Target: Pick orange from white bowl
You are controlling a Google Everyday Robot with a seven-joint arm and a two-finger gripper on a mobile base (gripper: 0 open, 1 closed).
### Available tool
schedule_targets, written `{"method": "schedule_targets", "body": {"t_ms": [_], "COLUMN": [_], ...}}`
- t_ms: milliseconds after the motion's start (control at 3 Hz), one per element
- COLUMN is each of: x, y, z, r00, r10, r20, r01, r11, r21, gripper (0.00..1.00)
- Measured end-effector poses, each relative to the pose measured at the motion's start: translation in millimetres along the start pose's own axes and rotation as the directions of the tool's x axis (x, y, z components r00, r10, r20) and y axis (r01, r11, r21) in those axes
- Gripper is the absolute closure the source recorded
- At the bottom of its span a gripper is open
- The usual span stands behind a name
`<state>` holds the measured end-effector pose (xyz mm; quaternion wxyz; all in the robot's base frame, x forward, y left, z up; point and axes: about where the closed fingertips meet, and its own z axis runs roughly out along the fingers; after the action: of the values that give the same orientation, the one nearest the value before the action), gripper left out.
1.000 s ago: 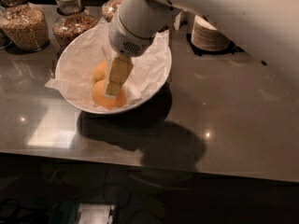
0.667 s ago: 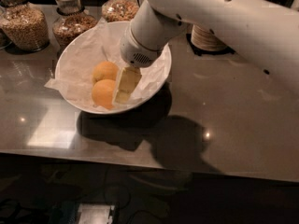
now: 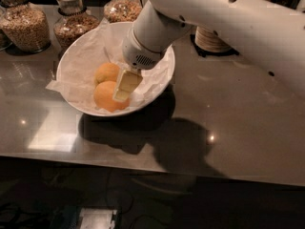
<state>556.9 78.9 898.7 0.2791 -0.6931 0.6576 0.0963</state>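
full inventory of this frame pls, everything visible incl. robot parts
white bowl: 1, glossy white, counter, left of centre
paper liner: 1, white, crumpled, inside the bowl
front orange: 1, orange, in the bowl
rear orange: 1, orange, in the bowl, just behind the first
glass jars: 3 plainly seen, clear with brown grain, back edge behind the bowl
plate stack: 1, pale, back, right of the bowl
counter: 1, grey, glossy
arm: 1, white, from upper right
pincer: 1, cream, in the bowl over the front orange's right side
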Motion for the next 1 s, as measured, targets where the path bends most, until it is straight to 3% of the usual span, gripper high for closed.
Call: {"method": "schedule_targets", "body": {"t_ms": [333,667,1000], "x": [0.0,-1.3,-3.5], "y": [0.1,2.1,4.5], "z": [0.0,-1.2,-1.3], "r00": [1.000,1.000,1.000], "r10": [0.000,0.004,0.007], "r20": [0.000,-0.003,-0.005], "r01": [0.000,-0.004,-0.007], "r11": [1.0000,1.0000,0.9997], "r21": [0.000,-0.008,-0.025], "gripper": [0.53,0.49,0.26]}}
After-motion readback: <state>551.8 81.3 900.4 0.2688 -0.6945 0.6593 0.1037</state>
